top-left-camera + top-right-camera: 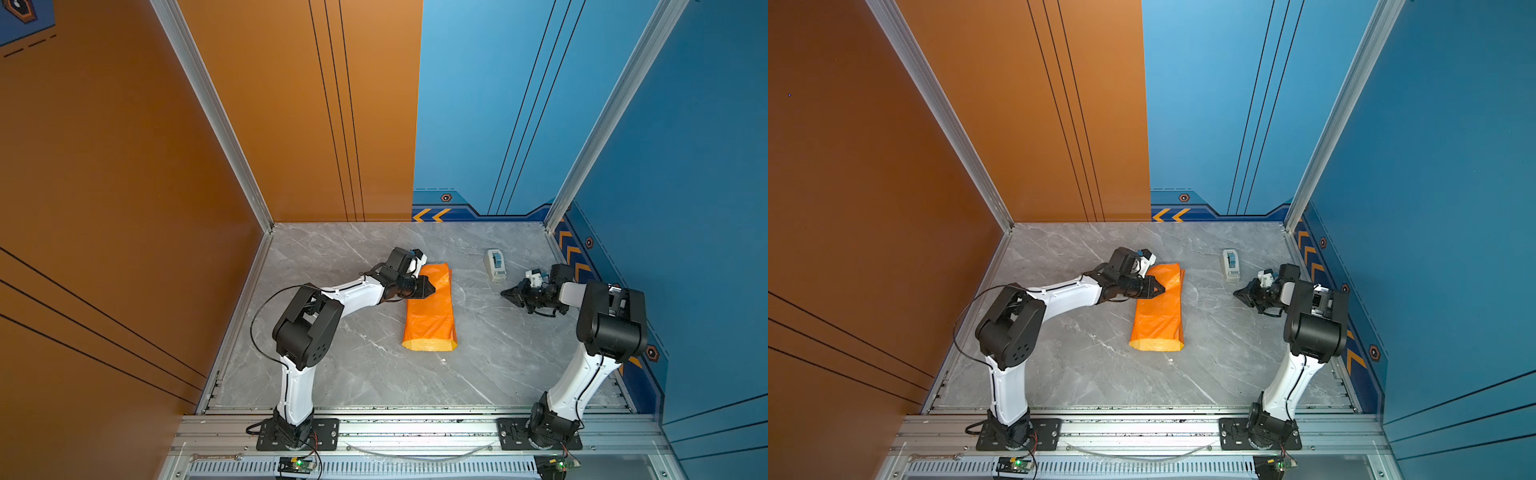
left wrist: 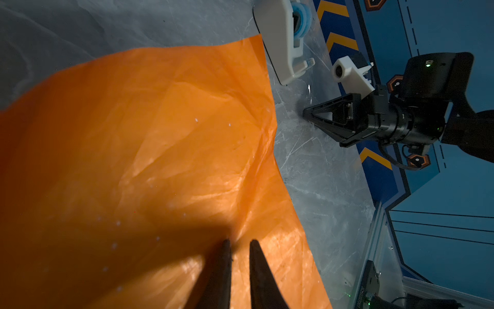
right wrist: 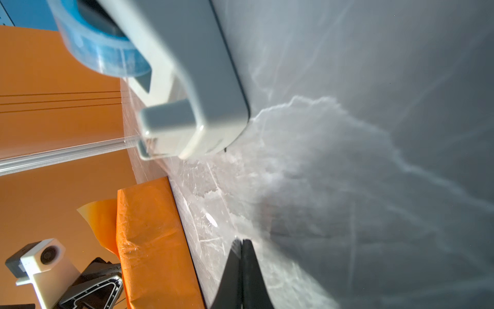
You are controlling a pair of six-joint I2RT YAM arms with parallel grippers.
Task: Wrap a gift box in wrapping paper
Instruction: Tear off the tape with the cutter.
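Table (image 1: 340,374): grey veined marble, scratched near both claws.
Room: orange wall (image 1: 291,124) beyond left claw, blue wall (image 1: 498,104) beyond right.
Left claw (image 2: 240,244): narrow gap, tips at the wrapping paper (image 1: 430,320), a folded orange bundle.
Right claw (image 3: 242,244): closed, empty; tape dispenser (image 1: 495,264) just beyond.
Gift box: hidden.

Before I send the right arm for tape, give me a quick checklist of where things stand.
1. Box inside the wrap: cannot tell; no box is visible.
2. Paper folded over into a flat sleeve: ok.
3. Paper ends closed: not ok; the near end gapes and shows its yellow inside.
4. Left gripper over the paper, jaws slightly apart: ok; whether it presses down: cannot tell.
5. Right gripper shut, empty, off the paper: ok.
6. Dispenser standing near the right gripper, apart from the paper: ok.
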